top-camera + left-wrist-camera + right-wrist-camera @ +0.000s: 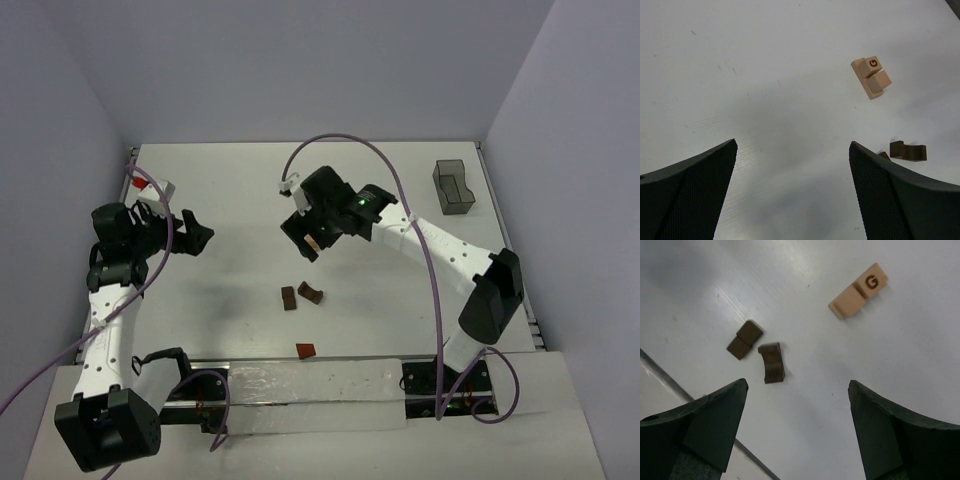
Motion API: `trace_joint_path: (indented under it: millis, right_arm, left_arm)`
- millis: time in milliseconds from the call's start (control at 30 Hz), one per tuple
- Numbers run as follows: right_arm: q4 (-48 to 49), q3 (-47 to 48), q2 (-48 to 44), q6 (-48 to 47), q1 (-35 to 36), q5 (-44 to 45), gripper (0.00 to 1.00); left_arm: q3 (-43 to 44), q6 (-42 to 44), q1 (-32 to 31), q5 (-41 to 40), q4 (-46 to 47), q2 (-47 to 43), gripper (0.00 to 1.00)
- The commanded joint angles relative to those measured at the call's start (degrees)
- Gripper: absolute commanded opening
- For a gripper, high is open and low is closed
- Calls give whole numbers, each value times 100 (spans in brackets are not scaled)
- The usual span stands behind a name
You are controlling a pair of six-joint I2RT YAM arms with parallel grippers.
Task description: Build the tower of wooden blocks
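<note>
No tower stands yet. Our tan block lies flat; a dark block and a curved block lie near it, apart. The left claw and right claw gape, released. We judge the blocks light, stiff, slippery: pinch flat sides.

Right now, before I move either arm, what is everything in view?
light tan wooden block marked G: one, tan, lying flat, apart from the others
dark brown stepped wooden block: one, dark brown, centre
dark brown arched wooden block: one, dark brown, beside the stepped one
reddish-brown wooden block: one, reddish-brown, alone near the front edge
grey translucent bin: one, grey, far right corner
small red-and-white object: one, far left, unclear what
left gripper: one, black, open, empty
right gripper: one, black, open, empty
</note>
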Motion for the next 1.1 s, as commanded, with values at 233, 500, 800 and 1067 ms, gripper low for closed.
trace_joint_path:
  millis: [233, 500, 800, 1067]
  right_arm:
    - [-114, -648, 589, -670, 617, -480, 79]
    - [214, -535, 1432, -621, 798, -308, 71]
    - [319, -315, 2102, -570, 799, -215, 70]
    - [445, -315, 2379, -667, 773, -235, 68]
  left_arm:
    - [-140, 70, 35, 690, 216, -270, 97]
    - [-251, 118, 26, 647, 172, -428, 97]
    - [-274, 96, 35, 622, 204, -423, 97]
    - [-318, 61, 26, 628, 269, -408, 97]
